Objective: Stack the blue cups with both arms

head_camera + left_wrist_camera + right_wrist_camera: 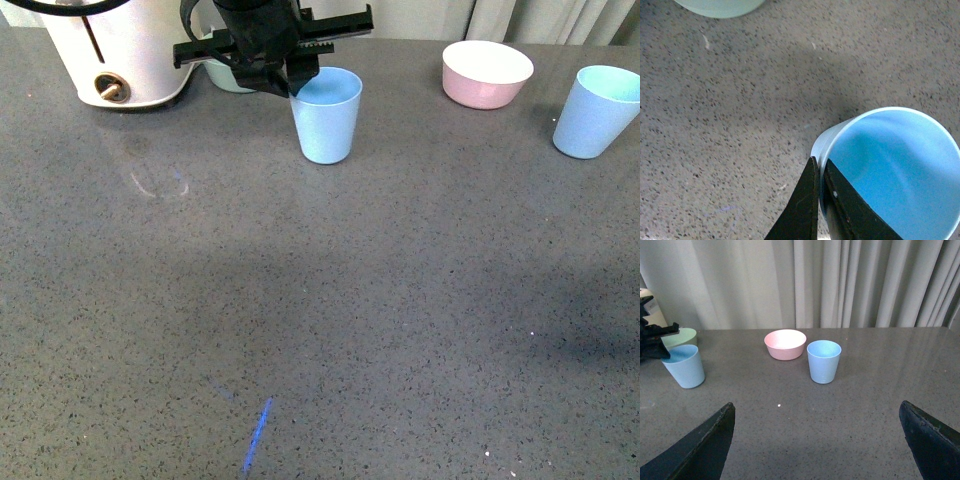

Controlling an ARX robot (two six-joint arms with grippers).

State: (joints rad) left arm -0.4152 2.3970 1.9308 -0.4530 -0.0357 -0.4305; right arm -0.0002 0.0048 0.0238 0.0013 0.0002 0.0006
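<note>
While my left gripper [821, 161] clamps one blue cup [327, 120] by its rim, my right gripper [816, 407] hangs wide apart; next, I judge, a lift toward the other cup [597, 110].

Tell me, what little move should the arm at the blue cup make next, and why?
Probably carry it to the right, toward the other cup. The left gripper looks shut on the rim of the left blue cup, one finger inside, one outside; the right blue cup stands far off.
</note>
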